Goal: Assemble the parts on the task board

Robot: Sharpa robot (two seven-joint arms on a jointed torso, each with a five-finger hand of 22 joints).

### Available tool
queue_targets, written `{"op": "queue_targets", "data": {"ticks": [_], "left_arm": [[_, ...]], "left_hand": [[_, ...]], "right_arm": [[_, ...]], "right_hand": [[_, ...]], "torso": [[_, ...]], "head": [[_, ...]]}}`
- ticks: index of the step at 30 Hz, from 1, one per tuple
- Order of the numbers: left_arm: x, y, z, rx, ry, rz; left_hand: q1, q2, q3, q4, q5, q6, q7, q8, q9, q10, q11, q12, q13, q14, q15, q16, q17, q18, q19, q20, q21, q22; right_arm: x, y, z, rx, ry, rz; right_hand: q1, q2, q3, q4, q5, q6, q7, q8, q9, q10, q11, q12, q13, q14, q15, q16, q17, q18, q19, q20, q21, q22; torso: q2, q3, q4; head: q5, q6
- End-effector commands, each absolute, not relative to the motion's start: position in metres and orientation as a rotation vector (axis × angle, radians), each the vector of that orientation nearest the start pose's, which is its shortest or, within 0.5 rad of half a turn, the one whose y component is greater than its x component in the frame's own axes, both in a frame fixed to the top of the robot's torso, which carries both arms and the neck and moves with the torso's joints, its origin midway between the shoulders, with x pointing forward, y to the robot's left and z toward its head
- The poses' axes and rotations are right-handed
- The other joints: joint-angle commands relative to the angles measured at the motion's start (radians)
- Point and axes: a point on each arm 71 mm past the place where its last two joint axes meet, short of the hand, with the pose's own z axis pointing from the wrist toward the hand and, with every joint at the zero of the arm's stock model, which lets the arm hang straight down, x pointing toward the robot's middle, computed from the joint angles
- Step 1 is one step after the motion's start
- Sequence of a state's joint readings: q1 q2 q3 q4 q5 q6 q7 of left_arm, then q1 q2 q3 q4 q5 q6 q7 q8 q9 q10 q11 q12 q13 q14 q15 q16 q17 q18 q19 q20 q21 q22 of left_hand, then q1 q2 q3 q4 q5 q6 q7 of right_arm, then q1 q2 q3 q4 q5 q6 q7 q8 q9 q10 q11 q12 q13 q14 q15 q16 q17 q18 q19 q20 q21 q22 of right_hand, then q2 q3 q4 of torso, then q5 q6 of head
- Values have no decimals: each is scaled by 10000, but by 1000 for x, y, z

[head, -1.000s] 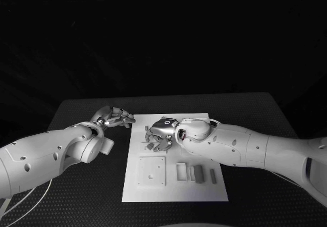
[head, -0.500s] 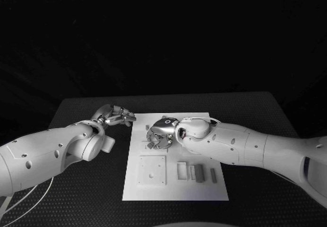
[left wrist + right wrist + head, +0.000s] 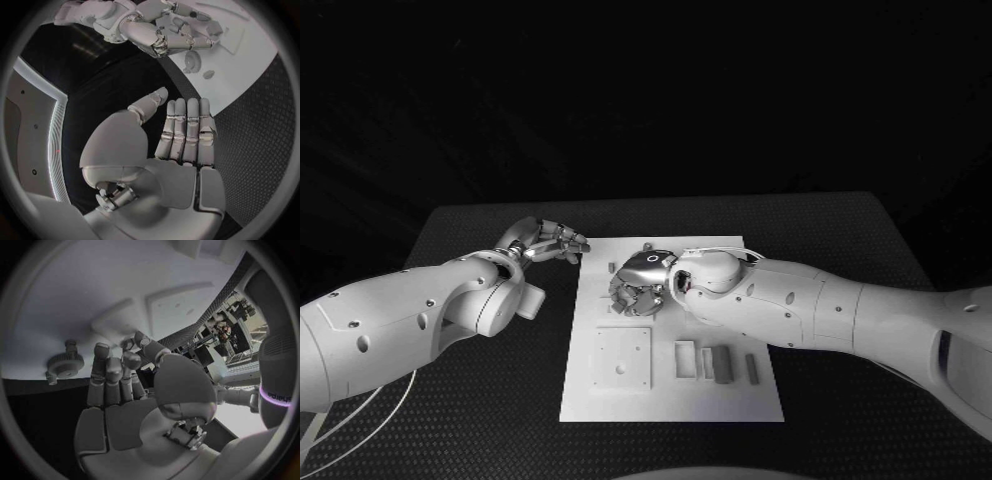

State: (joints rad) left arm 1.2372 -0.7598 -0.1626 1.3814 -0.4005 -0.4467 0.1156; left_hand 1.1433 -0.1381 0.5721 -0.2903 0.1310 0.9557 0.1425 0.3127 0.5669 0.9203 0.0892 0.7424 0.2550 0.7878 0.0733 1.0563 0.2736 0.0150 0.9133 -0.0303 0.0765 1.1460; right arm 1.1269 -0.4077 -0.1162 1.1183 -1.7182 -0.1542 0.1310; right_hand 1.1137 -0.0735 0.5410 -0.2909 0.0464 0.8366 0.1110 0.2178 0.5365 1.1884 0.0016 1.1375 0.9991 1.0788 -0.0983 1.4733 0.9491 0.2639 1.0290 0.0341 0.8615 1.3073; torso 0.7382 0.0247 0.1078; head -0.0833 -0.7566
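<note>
The white task board (image 3: 733, 395) lies in the middle of the table. My right hand (image 3: 640, 283) hovers low over its far left part, fingers curled down among small grey parts (image 3: 620, 303). In the right wrist view the thumb and a finger meet on a small round part (image 3: 128, 344), and a gear-like part (image 3: 62, 365) lies on the board beside the fingers (image 3: 103, 370). My left hand (image 3: 545, 240) is over the black table just left of the board's far corner. Its fingers (image 3: 187, 130) are nearly straight and close together, holding nothing. The left wrist view shows two loose parts (image 3: 194, 61) near the right hand (image 3: 165, 35).
On the near half of the board sit a square plate (image 3: 620, 360) with holes and two open trays and two grey blocks (image 3: 718, 365) in a row. Black textured table (image 3: 877, 300) surrounds the board. My two forearms flank the board's left and right sides.
The right hand has stayed about where it was, its fingers still down among the parts. The left hand has drifted slightly farther and toward the board.
</note>
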Motion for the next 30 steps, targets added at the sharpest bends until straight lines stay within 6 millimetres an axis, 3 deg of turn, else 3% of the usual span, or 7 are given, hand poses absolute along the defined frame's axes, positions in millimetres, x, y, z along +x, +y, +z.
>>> {"op": "queue_targets", "data": {"ticks": [1, 12, 22, 30], "left_arm": [[507, 213, -218, -8401, 16742, -10600], [507, 213, -218, -8410, 16786, -10593], [508, 211, -218, -8397, 16822, -10618], [508, 212, -218, -8400, 16891, -10617]], "left_hand": [[-63, 35, -38, 26, 53, -80, -8, -29, -9, 25, 27, -63, -15, -10, 44, -41, -17, -83, -5, 74, -45, -12], [-56, 54, -29, 21, 56, -92, -4, -32, -16, 19, 30, -73, -23, -17, 48, -52, -19, -82, -11, 76, -51, -15], [-54, 67, -25, 19, 56, -100, -1, -32, -21, 17, 33, -79, -29, -19, 50, -59, -19, -81, -15, 79, -55, -17], [-53, 71, -24, 17, 56, -103, 1, -31, -24, 17, 34, -82, -32, -19, 52, -62, -19, -81, -17, 81, -56, -18]], "right_arm": [[494, -68, -278, -7321, 17901, 7318], [494, -68, -280, -7352, 17952, 7287], [495, -68, -281, -7437, 17955, 7170], [495, -66, -279, -7298, 17483, 7153]], "right_hand": [[-7, 89, 63, -12, 23, 33, -8, 42, -14, -13, -32, 52, 10, -26, -66, 40, 12, -21, -33, -34, 37, 185], [-33, 135, 54, -7, 23, 96, 1, 79, -6, -9, -26, 71, 24, -24, -64, 60, 23, -21, -29, -35, 54, 191], [-59, 242, 62, -13, 22, 941, 107, 510, 136, -23, 79, 139, 77, -37, 34, 127, 47, -21, -60, -54, 126, 196], [-123, 260, 53, -6, 22, 1408, -17, 730, 246, -20, -34, 165, 93, -19, -46, 151, 41, -21, -47, -51, 175, 187]], "torso": [[-1, -4, 7], [4, -7, -9], [6, -9, -14], [-1, -12, -25]], "head": [[-1, -18], [17, -43], [17, -72], [-8, -93]]}}
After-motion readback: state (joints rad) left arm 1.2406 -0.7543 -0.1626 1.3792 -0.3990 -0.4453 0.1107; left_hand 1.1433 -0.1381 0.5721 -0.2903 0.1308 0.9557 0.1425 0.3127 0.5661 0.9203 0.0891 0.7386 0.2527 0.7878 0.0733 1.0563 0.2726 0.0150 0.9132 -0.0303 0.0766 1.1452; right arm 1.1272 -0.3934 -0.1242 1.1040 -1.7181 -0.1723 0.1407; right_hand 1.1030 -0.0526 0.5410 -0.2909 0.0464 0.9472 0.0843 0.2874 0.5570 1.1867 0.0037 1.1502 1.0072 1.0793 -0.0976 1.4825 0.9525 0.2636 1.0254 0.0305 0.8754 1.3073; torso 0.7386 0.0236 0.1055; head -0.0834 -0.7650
